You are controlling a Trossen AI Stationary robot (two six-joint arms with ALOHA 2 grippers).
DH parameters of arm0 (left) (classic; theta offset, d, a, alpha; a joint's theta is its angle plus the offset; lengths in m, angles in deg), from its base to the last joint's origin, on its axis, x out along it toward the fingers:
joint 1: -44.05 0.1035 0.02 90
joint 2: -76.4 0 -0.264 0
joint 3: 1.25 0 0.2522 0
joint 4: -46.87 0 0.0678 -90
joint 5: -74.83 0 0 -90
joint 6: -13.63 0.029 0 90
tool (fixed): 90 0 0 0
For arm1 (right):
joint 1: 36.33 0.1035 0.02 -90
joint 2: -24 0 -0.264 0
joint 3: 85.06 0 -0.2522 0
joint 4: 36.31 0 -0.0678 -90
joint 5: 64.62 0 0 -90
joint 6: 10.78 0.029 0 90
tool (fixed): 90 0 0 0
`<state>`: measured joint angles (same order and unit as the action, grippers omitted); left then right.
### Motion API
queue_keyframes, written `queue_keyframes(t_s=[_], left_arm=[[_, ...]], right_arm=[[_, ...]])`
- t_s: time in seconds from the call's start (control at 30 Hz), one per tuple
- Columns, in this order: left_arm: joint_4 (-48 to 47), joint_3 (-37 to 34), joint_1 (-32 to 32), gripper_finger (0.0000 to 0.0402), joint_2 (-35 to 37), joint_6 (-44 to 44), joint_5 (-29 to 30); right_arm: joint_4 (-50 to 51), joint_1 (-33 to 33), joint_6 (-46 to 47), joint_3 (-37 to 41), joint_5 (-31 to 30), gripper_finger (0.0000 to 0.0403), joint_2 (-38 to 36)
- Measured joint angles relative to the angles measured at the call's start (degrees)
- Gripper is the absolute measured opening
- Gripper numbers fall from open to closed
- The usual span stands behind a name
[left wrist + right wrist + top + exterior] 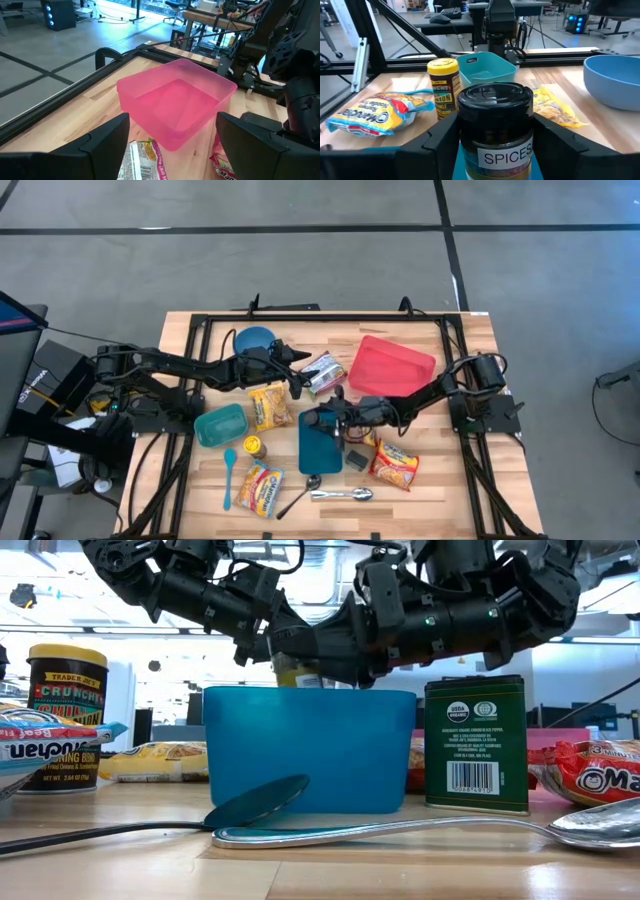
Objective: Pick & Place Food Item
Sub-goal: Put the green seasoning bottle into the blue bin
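The right claw grips the spice jar above the dark blue bin at mid-surface. The left claw, wide and empty, hovers nearby; arms could collide.

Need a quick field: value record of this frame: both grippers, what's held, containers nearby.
right gripper: shut on the black-lidded glass jar labelled SPICES, above the dark blue rectangular bin
left gripper: open, empty, over the silver snack packet
ahead of left gripper: pink rectangular plastic tub, nothing inside
other containers: teal square tub, light blue round bowl
table front: metal spoon, green spice tin
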<state>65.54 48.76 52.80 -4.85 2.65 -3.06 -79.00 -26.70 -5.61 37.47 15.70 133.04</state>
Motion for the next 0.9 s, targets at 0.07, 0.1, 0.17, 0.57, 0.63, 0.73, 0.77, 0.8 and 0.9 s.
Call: queue_keyframes(t_s=[0.07,0.1,0.17,0.57,0.63,0.73,0.77,0.8,0.9], left_arm=[[0.02,0.0,0.0,0.0292,-0.01,0.0,0.0],[0.02,0.0,0.0,0.0292,-0.02,0.0,0.0],[0.04,0.0,0.0,0.0292,-0.02,-0.01,0.0],[0.07,0.0,0.0,0.0292,-0.02,-0.02,0.0],[0.11,0.0,0.0,0.0292,-0.02,-0.02,0.0],[0.14,0.0,0.0,0.0292,-0.02,-0.02,0.0],[0.15,0.0,0.0,0.0292,-0.02,-0.02,0.0],[0.16,0.0,0.0,0.0292,-0.02,-0.02,0.0],[0.15,0.0,0.0,0.0292,-0.02,-0.02,0.0]], right_arm=[[-0.19,0.04,0.72,-0.01,0.01,0.0206,0.14],[-1.22,0.04,0.87,-0.15,-0.01,0.0206,0.9],[-3.46,0.02,1.25,-0.05,0.16,0.0205,2.79],[-7.42,0.0,1.92,-2.33,0.66,0.0206,8.02],[-7.39,-0.12,1.8,-2.32,0.66,0.0208,8.05],[-7.64,-0.49,1.12,-2.32,0.64,0.021,8.37],[-7.28,-0.72,0.84,-2.29,0.62,0.0209,8.45],[-7.2,-1.0,0.85,-2.29,0.68,0.0209,8.45],[-6.99,-1.56,0.87,-2.32,0.72,0.0209,8.39]])
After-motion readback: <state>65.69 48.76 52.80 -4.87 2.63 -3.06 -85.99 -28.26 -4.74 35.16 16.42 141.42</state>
